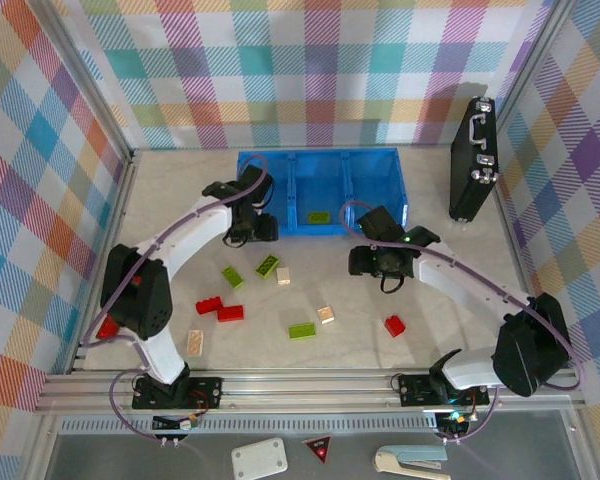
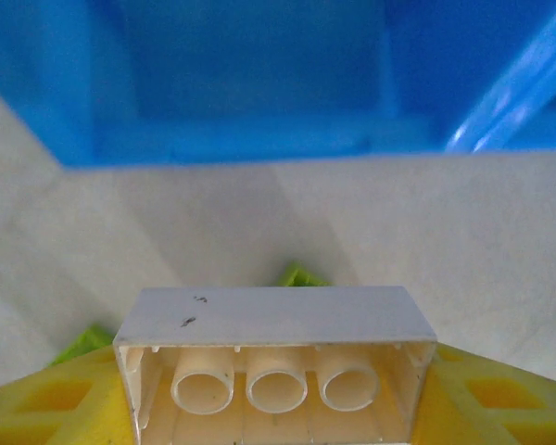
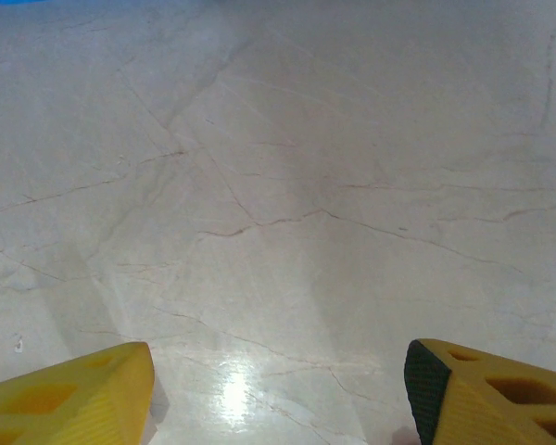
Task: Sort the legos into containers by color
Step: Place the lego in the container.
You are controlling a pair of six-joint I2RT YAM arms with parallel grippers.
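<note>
1. We see the left gripper (image 1: 250, 228) clasping a tan brick (image 2: 276, 357) just short of the blue tray (image 1: 320, 154) at 12 o'clock, probably to drop it inside.
2. The right gripper (image 3: 278, 394) hangs released over bare surface.
3. We find loose bricks (image 1: 302, 330) toward 6 o'clock on the pale marbled table (image 1: 430, 200); plaid walls (image 1: 320, 70) surround it.

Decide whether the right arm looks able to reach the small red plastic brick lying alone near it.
Probably yes: the right gripper is open and empty, and the small red plastic brick lies alone on the pale tabletop, nothing beside it.
</note>
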